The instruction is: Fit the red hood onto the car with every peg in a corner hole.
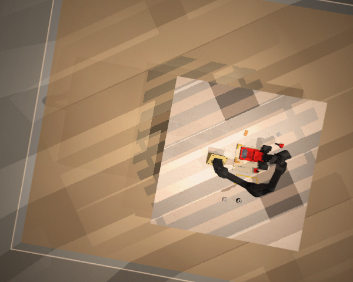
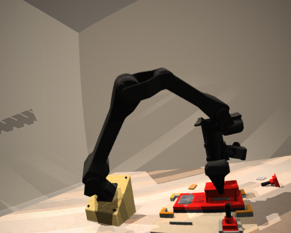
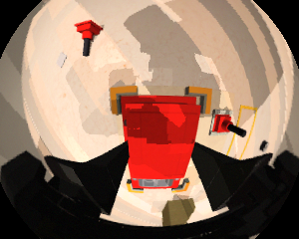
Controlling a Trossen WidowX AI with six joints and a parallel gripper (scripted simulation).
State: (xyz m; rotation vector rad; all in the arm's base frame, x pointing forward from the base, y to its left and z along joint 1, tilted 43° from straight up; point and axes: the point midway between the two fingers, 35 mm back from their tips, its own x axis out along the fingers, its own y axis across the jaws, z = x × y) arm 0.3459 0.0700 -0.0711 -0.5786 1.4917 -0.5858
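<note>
The black gripper is shut on the red hood, with one finger on each long side. The hood is level over the rear part of the red chassis, its lower edge at or very near the deck. A grey strip, probably the engine block, shows low in the hood's near side. The chassis lies in the jig's orange corner brackets. The pegs and corner holes are hidden, so their fit cannot be told.
A red part with a black pin stands in a grey holder close beside the car. A similar part lies beyond. An orange block and a wheel lie farther out.
</note>
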